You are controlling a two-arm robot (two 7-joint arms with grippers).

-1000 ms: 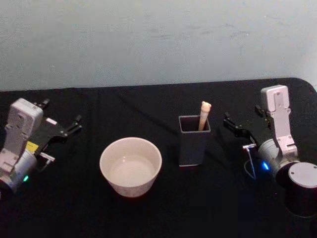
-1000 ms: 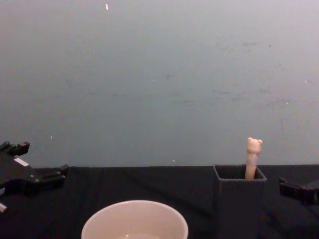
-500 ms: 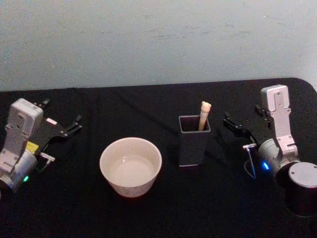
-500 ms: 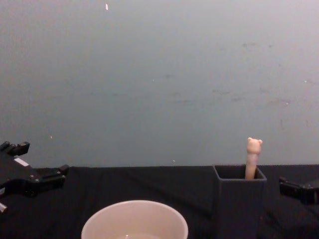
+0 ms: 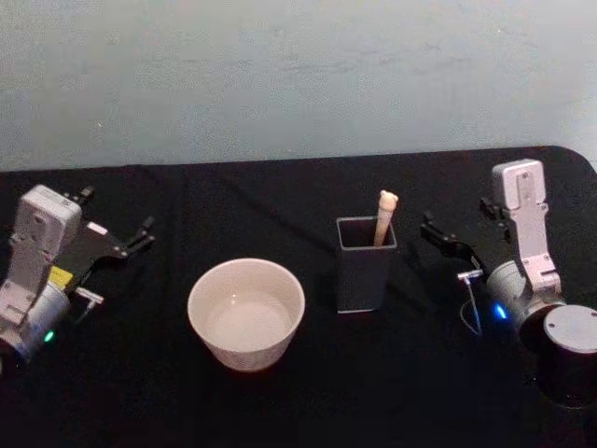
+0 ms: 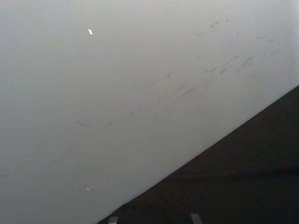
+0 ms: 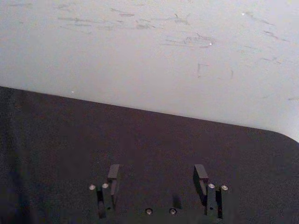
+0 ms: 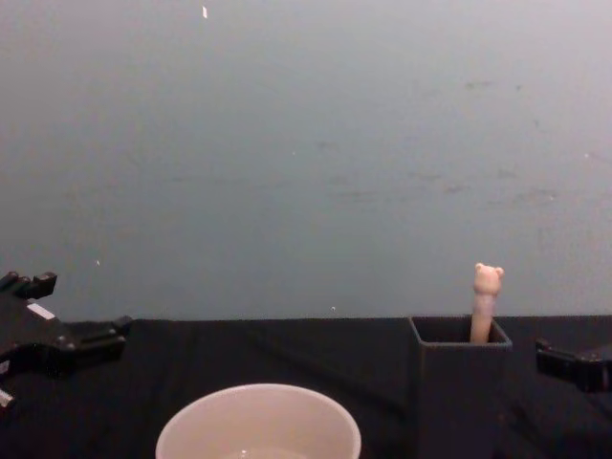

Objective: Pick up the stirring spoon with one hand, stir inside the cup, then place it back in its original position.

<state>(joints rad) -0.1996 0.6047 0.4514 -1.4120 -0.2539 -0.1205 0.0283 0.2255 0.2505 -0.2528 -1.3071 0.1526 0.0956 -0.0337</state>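
Claws left and right hang spread wide, holding nothing, stirring spoon upright in holder.

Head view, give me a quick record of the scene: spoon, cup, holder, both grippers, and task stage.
spoon: stirring spoon stands in the holder, bear-head handle sticking up
holder: dark grey square holder, to the right of the cup
cup: cream-white cup, upright, no spoon in it
left gripper: left gripper open, at the table's left side, apart from the cup
right gripper: right gripper open, just right of the holder
task stage: spoon not yet picked up
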